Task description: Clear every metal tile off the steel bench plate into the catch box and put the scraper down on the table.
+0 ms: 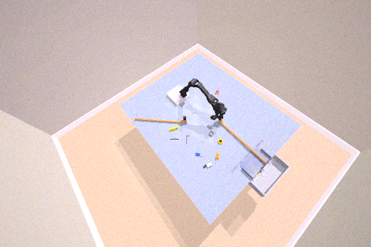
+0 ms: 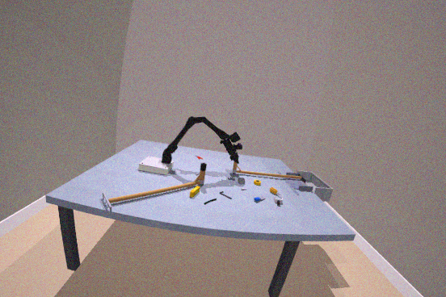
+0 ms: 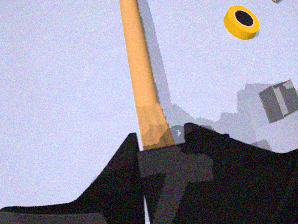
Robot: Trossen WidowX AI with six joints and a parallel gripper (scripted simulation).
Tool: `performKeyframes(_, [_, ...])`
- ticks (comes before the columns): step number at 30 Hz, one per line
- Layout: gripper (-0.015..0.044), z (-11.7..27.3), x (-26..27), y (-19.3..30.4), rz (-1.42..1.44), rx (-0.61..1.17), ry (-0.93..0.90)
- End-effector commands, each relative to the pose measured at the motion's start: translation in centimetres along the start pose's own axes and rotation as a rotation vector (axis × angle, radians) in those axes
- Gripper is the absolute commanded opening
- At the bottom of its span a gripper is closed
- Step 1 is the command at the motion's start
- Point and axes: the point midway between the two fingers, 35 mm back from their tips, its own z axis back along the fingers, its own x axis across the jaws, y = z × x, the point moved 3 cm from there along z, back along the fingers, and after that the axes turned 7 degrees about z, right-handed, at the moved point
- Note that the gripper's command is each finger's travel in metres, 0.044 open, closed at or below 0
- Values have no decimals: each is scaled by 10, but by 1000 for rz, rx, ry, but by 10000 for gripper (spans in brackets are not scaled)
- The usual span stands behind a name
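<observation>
My gripper (image 1: 220,119) (image 2: 235,161) (image 3: 161,135) is shut on the near upright grip end of the long scraper. The scraper's wooden handle (image 1: 240,141) (image 2: 267,173) (image 3: 137,60) stretches from the fingers toward the far end. Its dark head is by the catch box's near edge; its exact contact is too small to tell. The steel bench plate (image 1: 250,163) lies before the grey catch box (image 1: 271,178) (image 2: 325,193), between low side rails. Small pale and orange bits (image 1: 258,174) show at the box's near edge; whether they lie inside or on the plate I cannot tell.
A second wooden-handled tool (image 1: 158,120) (image 2: 153,193) lies left. A yellow ring (image 1: 220,143) (image 3: 232,27), a grey block (image 1: 211,133) (image 3: 272,106), a yellow piece (image 1: 173,129), a blue piece (image 1: 197,154) and an orange piece (image 1: 217,156) lie beside the scraper handle.
</observation>
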Motion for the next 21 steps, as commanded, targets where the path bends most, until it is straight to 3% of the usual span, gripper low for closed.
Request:
performKeyframes(1, [0,5,1,2,1,-2,0])
performKeyframes(21, [0,30,7,20,1,-3,-1])
